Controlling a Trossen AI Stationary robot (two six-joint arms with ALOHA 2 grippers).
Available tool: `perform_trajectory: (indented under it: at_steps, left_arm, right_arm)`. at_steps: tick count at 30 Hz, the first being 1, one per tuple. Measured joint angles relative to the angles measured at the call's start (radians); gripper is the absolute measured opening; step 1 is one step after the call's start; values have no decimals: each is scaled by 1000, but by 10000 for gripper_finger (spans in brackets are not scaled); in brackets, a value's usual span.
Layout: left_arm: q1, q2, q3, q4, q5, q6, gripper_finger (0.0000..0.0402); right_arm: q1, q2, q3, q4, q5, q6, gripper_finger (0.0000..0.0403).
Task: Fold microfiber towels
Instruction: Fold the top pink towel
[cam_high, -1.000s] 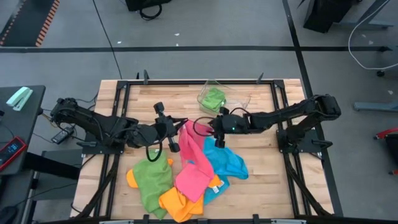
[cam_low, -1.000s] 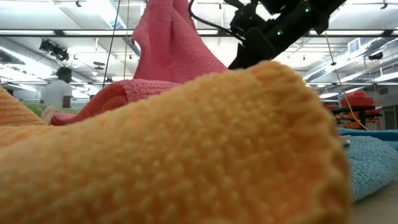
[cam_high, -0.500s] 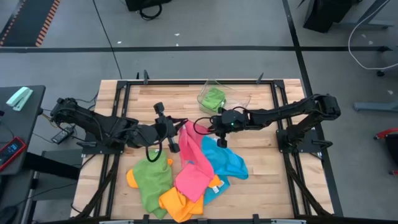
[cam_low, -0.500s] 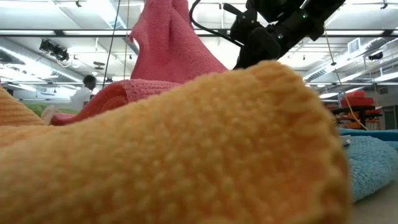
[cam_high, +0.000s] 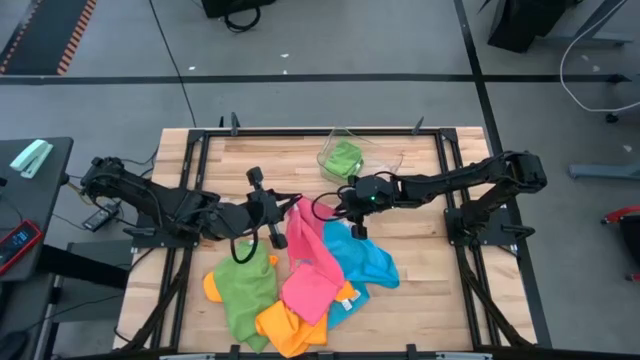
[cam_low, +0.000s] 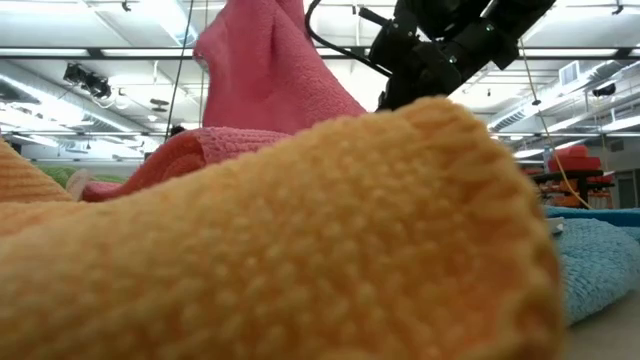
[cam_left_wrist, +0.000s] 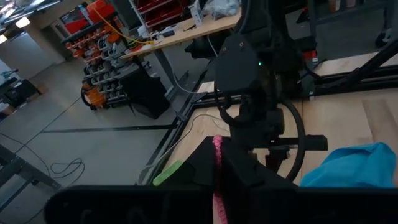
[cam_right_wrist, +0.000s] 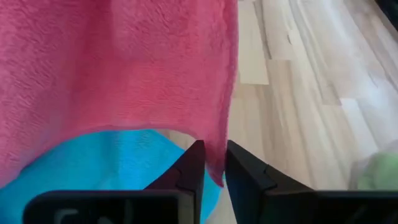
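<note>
Wooden table (cam_high: 420, 290): towel pile (cam_high: 290, 280), clear tray (cam_high: 372, 160).

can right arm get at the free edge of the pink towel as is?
Probably yes: the right gripper already has the pink towel edge between its fingers, nothing blocking, while the left gripper pinches another corner.

The left arm reaches in high from its side, elbow bent, its left gripper (cam_high: 284, 221) near the middle with jaws shut on a fold of the pink towel (cam_high: 308, 262), which hangs below them. The right arm stretches in from its side toward it; the right gripper (cam_right_wrist: 211, 167) has narrow jaws closing around that towel's edge.
</note>
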Motion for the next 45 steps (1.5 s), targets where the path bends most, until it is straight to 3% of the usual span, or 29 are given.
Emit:
perform_trajectory:
  at_steps: [8, 16, 20, 26, 31, 35, 40, 45]
  left_arm:
    - [-1, 0, 0, 12, 0, 20, 10]
    - [-1, 0, 0, 25, 0, 27, 29]
    - [-1, 0, 0, 22, 0, 27, 17]
    - [-1, 0, 0, -105, 0, -41, 13]
    - [10, 0, 0, -285, 0, -124, 33]
    - [24, 0, 0, -378, 0, -165, 22]
    - [20, 0, 0, -395, -1, -164, 9]
    - [14, -14, 0, -396, -4, -155, 28]
  right_arm:
    - [-10, 0, 0, 13, -58, -14, 94]
    - [-10, 0, 0, -18, -59, -21, 43]
    - [-10, 0, 0, -23, -36, -26, 13]
    - [-10, -39, 16, -74, 23, -53, 6]
    - [-1, -84, 80, -244, 24, -51, 5]
    - [27, -108, 159, -388, 48, -31, 4]
    - [81, -122, 292, -561, 128, -18, 4]
    - [132, -129, 428, -701, 194, -14, 4]
